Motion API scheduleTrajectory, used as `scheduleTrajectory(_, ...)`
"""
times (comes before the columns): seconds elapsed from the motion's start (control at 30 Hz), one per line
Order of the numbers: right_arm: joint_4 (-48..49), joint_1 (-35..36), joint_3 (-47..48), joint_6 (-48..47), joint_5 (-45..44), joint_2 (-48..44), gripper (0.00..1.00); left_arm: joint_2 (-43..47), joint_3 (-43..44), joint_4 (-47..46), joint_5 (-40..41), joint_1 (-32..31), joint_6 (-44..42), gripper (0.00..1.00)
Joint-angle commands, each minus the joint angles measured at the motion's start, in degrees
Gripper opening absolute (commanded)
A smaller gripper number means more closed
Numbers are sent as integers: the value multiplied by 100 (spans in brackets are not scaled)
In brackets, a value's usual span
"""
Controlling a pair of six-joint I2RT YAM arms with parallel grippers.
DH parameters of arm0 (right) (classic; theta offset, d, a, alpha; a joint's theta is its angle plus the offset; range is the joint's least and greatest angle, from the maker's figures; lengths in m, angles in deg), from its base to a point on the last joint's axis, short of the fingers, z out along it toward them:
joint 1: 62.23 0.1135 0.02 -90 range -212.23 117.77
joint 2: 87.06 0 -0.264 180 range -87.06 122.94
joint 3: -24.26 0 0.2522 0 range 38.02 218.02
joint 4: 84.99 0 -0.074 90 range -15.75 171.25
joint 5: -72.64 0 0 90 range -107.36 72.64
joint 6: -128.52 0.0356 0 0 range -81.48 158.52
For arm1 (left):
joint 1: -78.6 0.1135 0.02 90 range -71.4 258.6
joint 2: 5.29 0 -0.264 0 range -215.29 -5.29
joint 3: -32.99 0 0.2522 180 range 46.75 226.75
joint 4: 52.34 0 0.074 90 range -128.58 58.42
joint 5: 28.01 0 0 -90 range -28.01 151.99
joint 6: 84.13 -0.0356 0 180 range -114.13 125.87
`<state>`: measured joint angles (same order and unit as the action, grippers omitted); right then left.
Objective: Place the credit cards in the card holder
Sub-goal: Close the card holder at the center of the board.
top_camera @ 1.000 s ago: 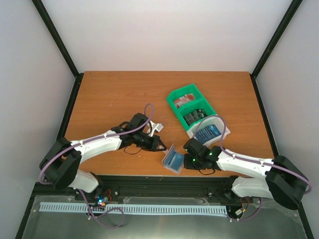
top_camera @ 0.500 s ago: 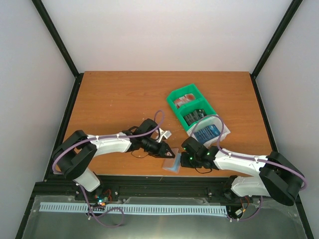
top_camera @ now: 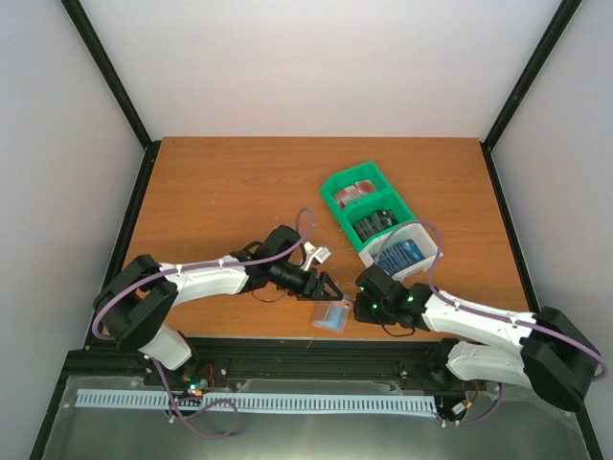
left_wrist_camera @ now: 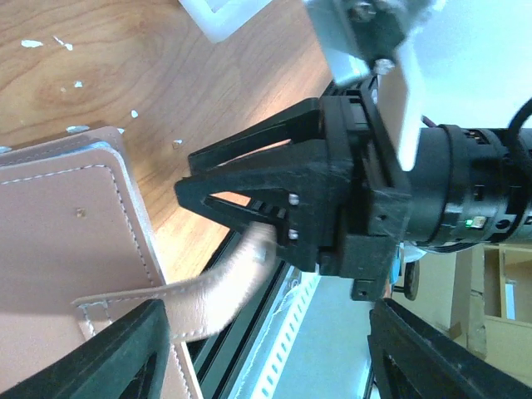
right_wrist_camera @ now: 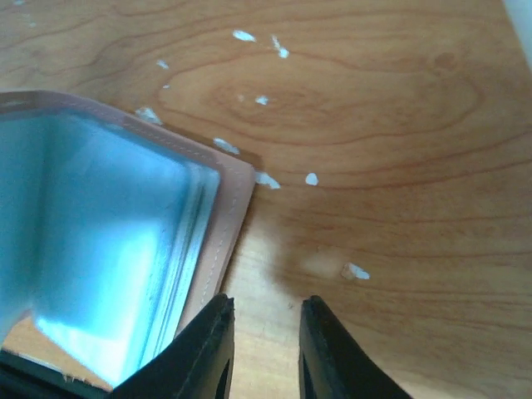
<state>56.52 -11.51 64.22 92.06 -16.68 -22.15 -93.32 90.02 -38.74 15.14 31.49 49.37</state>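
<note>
Card holder [top_camera: 332, 315]: lower centre of the overhead view, spread open, blue lining up to take cards.
Left gripper [top_camera: 329, 287]: wide apart, empty, at its upper left.
Right gripper [top_camera: 354, 308]: narrowly parted, gripping nothing; apparently propping the flap.
Credit cards [top_camera: 375, 223]: in the tray [top_camera: 329, 189], upper right.

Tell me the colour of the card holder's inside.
Light blue, bordered tan-pink; the card holder shows best in the right wrist view.

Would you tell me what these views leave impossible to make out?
- Cards inside the card holder: right wrist view blurred, top view too small.
- Whether the right gripper pinches the holder's flap: left wrist view, the flap's end is blurred in front of its fingers.
- Print on the credit cards in the tray: top view, too small.
</note>
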Motion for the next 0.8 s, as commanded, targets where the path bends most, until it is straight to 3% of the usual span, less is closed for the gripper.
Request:
scheduleTrajectory(0.0,-478,-20,13,46,-324,-550,27,-82,-90,-485,-203,-52,121,67)
scheduleTrajectory(0.2,-1049,-19,77,180,-717,-1277,32,-338,-249,-927,-220,-74,334,68)
scheduleTrajectory(0.43,-1261,-21,232,76,-778,-1631,34,-1027,-254,-1309,-62,-382,583,59)
scheduleTrajectory(0.77,-395,-20,227,-361,-119,-947,36,-1273,-150,-931,453,-457,583,44)
